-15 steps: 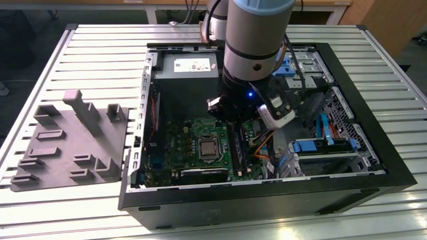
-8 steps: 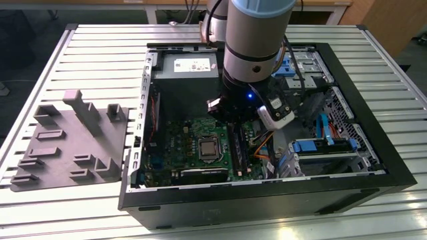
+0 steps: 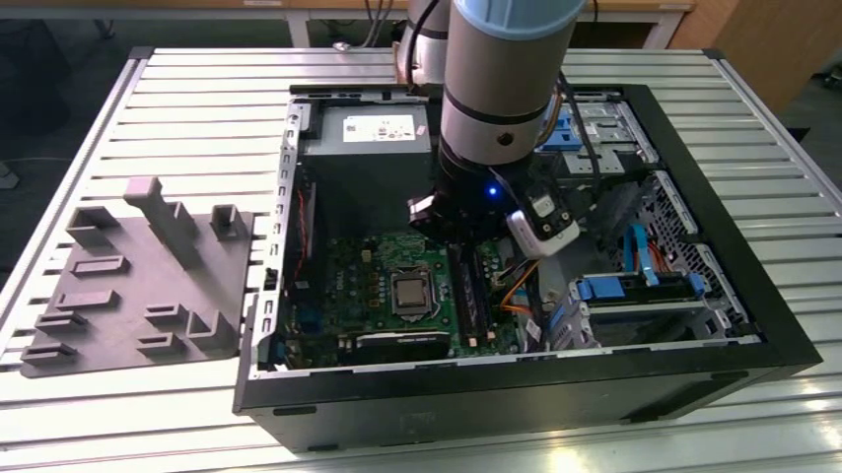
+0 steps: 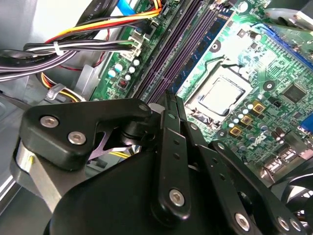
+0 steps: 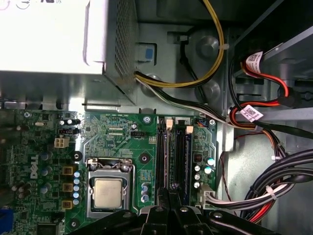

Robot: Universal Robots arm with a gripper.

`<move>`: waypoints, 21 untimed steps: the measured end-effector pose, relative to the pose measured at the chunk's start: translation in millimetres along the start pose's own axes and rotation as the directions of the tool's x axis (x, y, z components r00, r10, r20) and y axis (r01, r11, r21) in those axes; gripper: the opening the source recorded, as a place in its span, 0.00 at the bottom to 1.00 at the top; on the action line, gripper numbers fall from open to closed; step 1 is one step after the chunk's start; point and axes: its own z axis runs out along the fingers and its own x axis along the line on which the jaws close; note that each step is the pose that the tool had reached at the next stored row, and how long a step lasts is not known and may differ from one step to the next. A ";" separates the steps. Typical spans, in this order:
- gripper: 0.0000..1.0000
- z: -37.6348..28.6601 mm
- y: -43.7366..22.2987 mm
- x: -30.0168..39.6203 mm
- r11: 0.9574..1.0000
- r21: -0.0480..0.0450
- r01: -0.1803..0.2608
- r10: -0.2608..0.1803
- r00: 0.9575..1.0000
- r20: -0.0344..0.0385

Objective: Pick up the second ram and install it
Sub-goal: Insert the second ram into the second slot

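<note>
The second ram (image 4: 211, 33), a thin dark blue-green board, stands on edge in a long slot of the green motherboard (image 3: 355, 286), just beside the processor (image 4: 222, 95). It runs straight up to my fingertips. My gripper (image 4: 171, 95) is low inside the open computer case (image 3: 526, 394), shut, with its black fingers pinched together on the ram's top edge. In the first wrist view the gripper (image 5: 171, 188) sits over the black slots (image 5: 182, 156), next to the processor (image 5: 108, 192). From the exterior view the gripper (image 3: 455, 241) hangs under the arm, right above the slots.
Bundled cables (image 4: 73, 49) run close beside the slots and along the case wall (image 5: 274, 181). The silver power supply (image 3: 375, 128) lies behind the motherboard. Blue drive brackets (image 3: 632, 291) fill the case's right side in the exterior view. A grey foam holder (image 3: 132, 286) lies left of the case.
</note>
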 end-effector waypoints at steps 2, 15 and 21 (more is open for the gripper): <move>0.12 0.6 0.0 0.0 1.000 0.000 0.000 0.000 1.000 0.000; 0.12 4.6 -0.1 0.1 1.000 0.000 0.000 0.000 1.000 0.000; 0.12 6.3 -0.2 0.2 1.000 0.000 0.000 0.000 1.000 0.000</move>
